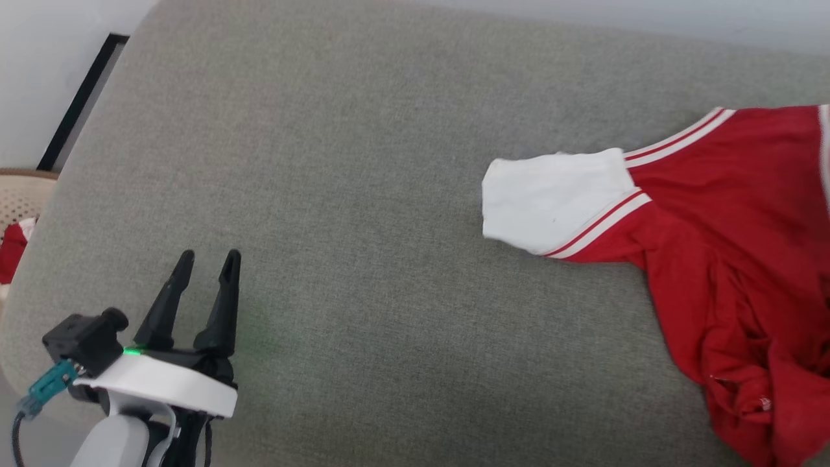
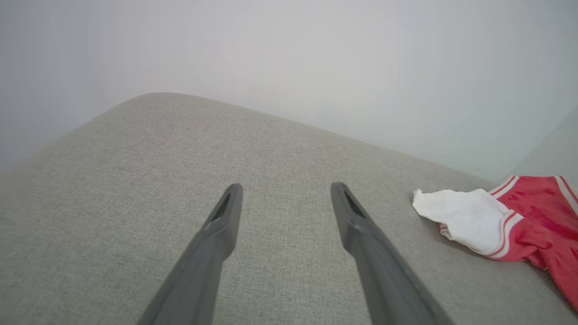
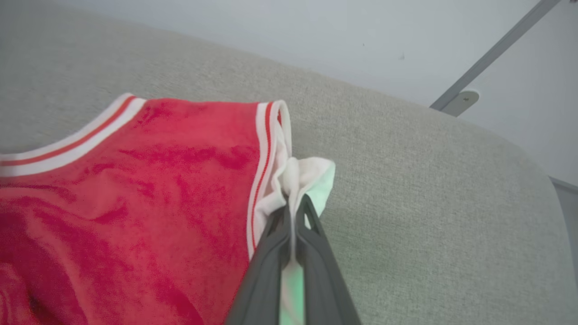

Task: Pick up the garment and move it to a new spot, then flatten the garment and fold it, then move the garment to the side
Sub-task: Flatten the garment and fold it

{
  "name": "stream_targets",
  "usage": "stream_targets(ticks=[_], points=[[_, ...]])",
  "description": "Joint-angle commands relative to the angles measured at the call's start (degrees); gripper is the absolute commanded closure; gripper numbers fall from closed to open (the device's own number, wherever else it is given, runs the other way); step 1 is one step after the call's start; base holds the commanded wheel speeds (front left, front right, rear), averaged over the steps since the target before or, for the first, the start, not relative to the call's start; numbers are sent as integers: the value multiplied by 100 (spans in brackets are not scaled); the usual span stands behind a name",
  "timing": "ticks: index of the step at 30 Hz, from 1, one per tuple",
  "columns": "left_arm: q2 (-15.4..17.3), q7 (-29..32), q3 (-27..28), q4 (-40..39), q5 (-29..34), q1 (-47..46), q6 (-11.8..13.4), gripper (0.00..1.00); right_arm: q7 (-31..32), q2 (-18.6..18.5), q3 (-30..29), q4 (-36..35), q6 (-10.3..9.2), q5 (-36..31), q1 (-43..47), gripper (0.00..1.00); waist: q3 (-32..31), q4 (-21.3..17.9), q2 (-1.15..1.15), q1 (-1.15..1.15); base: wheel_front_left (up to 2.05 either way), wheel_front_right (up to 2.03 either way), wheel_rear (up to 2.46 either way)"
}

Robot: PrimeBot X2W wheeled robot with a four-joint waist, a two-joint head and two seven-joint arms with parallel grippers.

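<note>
There is one red jersey-style garment [image 1: 726, 214] with white short sleeves and red-and-white striped trim. It lies crumpled at the right side of one grey woven-fabric cushion [image 1: 363, 162], its red body bunched into folds toward the lower right of the head view. One white sleeve [image 1: 551, 198] stretches flat to the left across the cushion.

In the right wrist view a second white sleeve [image 3: 311, 174] is gathered into a wad beside the striped armhole trim. The right pincer [image 3: 295, 203] has its two dark fingers pressed tight together on that wad, pointing up along the garment's [image 3: 135, 180] edge.

The left pincer [image 1: 210, 256] is at the lower left of the head view on a pale forearm, its fingers pointing up the view. They are spread wide with nothing between them, low over bare cushion and well apart from the garment. In the left wrist view the left pincer [image 2: 286, 187] angles across the cushion [image 2: 135, 158], with the garment [image 2: 537, 212] off to its right.

One beige woven basket [image 1: 19, 194] shows past the cushion's left edge, with a scrap of red cloth [image 1: 11, 250] in it.
</note>
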Motion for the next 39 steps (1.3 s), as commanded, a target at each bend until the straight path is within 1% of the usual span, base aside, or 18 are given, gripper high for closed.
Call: stream_targets(ticks=[1, 5, 9, 10, 11, 12, 15, 17, 22, 25, 29, 30, 31, 32, 36, 39], points=[[-20, -31, -14, -5, -50, -122, -18, 0, -59, 2, -58, 185, -12, -97, -145, 100, 104, 59, 0, 0, 0, 0, 0], [-20, -31, -127, 18, -55, -297, -18, 0, -142, 105, -250, 945, -12, -358, -511, 100, 260, 119, 0, 0, 0, 0, 0], [-5, -31, -226, 56, -58, -450, -17, 0, -232, 219, -347, 1581, -12, -478, -820, 100, 341, 121, 0, 0, 0, 0, 0], [0, -31, -254, 66, -57, -484, -18, 0, -264, 227, -334, 1697, -12, -549, -883, 75, 348, 110, 0, 0, 0, 0, 0], [8, -31, -284, 77, -65, -523, -18, 0, -298, 259, -318, 1814, -12, -582, -945, 27, 347, 93, 0, 0, 0, 0, 0], [19, -30, -313, 77, -79, -555, -17, 0, -335, 295, -333, 1910, -12, -577, -1018, 0, 338, 68, 0, 0, 0, 0, 0], [103, -30, -426, 97, -137, -642, -18, 0, -438, 388, -199, 2094, -12, -630, -1153, 0, 266, -39, 0, 0, 0, 0, 0], [214, -1, -543, 115, -204, -715, -18, 0, -588, 399, -144, 2115, -13, -595, -1197, 0, 197, -127, 0, 0, 0, 0, 0], [503, 335, -811, 60, -485, -1003, -17, 0, -1025, 482, 208, 1890, -12, -345, -1151, 0, -3, -411, 0, 0, 0, 0, 0], [665, 695, -951, -19, -639, -1199, -18, 0, -1339, 513, 404, 1633, -12, -200, -1016, 0, -147, -620, 0, 0, 0, 0, 0], [864, 1307, -1104, -86, -893, -1430, -17, 0, -1750, 642, 580, 1142, -12, -8, -805, 0, -332, -924, 0, 0, 0, 0, 0], [864, 1307, -1104, -86, -893, -1430, -17, 0, -1750, 642, 580, 1142, -12, -8, -805, 0, -332, -924, 0, 0, 0, 0, 0], [929, 1624, -1153, -106, -1006, -1553, -15, 0, -1917, 712, 630, 878, -12, 28, -649, 0, -403, -1082, 0, 0, 0, 0, 0], [929, 1624, -1153, -106, -1006, -1553, -15, 0, -1917, 712, 630, 878, -12, 28, -649, 0, -403, -1082, 0, 0, 0, 0, 0], [1025, 2346, -1289, -94, -1209, -1821, 65, 0, -2279, 904, 620, 250, -12, 94, -321, 0, -523, -1393, 0, 0, 0, 0, 0], [1069, 2917, -1417, -49, -1304, -2038, 146, 0, -2565, 1091, 601, -280, -12, -2, 21, 0, -590, -1624, 0, 0, 0, 0, 0]])
